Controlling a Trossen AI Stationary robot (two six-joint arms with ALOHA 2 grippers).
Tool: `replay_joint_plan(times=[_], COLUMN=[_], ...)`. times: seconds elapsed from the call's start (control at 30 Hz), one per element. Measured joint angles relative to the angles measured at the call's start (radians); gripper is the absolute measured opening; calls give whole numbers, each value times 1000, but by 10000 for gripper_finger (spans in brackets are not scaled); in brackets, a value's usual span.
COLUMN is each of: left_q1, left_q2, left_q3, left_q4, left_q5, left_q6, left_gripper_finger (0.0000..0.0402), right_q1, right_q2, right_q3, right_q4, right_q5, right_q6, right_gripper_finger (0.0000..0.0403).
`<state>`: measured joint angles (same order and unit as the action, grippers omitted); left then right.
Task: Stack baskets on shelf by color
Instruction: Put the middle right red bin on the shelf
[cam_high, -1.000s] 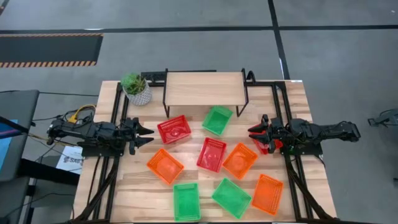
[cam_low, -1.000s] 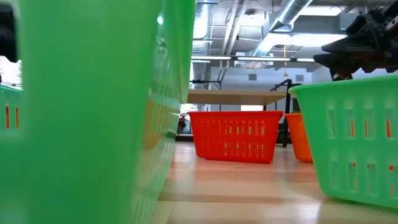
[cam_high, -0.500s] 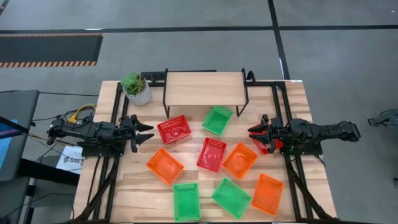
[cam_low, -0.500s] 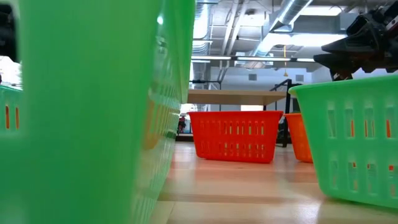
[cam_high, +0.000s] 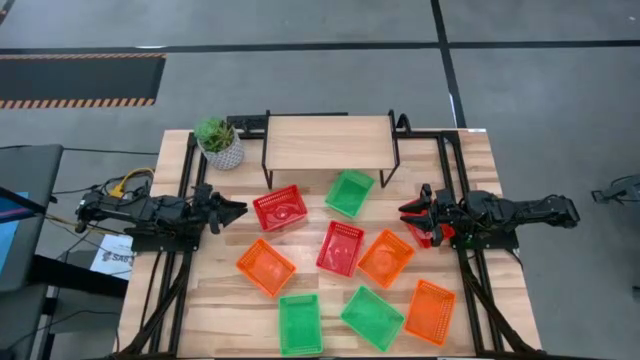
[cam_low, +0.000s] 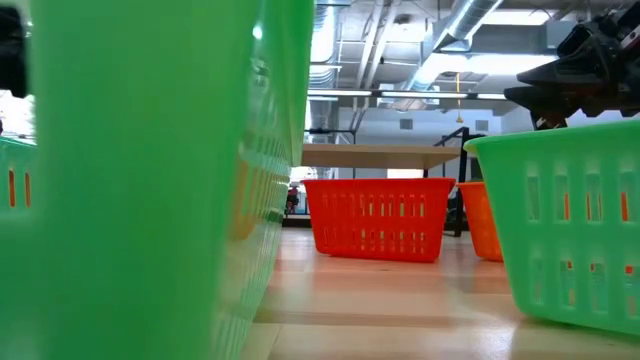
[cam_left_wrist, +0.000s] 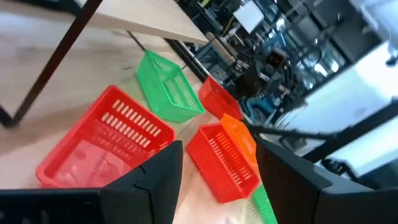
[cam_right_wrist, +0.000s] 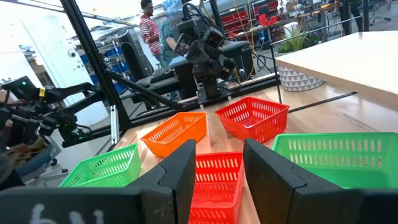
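Left tool (cam_high: 232, 210) and right tool (cam_high: 407, 222) hover open, empty, at the bench (cam_high: 200, 320) sides.
Nine baskets visible from above: three green, three orange, three red; the right wrist view alone shows a person (cam_right_wrist: 148, 25).

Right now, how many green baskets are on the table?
3: one just before the shelf, two side by side at the near edge. None seem hidden.

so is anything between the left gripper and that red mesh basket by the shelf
Nothing visible: only bare tabletop lies between the left gripper and the red perforated plastic basket in front of the light-wood shelf.
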<state>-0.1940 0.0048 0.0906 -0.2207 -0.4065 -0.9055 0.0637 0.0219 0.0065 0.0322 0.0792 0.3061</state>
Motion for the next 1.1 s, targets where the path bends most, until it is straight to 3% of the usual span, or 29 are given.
replay_joint_plan(times=[0.2, 0.43, 0.57, 0.77, 0.9, 1.1], left_q1=[0, 0, 0, 0, 2, 2], left_q2=[0, 0, 0, 0, 0, 0], left_q3=[0, 0, 0, 0, 0, 0], left_q4=[0, 7, 7, 8, 9, 70], left_q5=[0, -63, -127, -128, -130, -153], left_q6=[-32, -91, -254, -343, -370, -398], left_gripper_finger=[192, 192, 192, 192, 192, 192], right_q1=[-1, -7, -9, -9, -16, -48], right_q2=[0, 0, 0, 0, 0, 4], right_q3=[0, 0, 0, 0, 0, 74], right_q4=[2, 21, 28, 35, 153, 282], right_q5=[0, 3, 3, 15, 27, 46], right_q6=[32, 498, 586, 745, 759, 603], right_gripper_finger=[159, 159, 159, 159, 159, 159])
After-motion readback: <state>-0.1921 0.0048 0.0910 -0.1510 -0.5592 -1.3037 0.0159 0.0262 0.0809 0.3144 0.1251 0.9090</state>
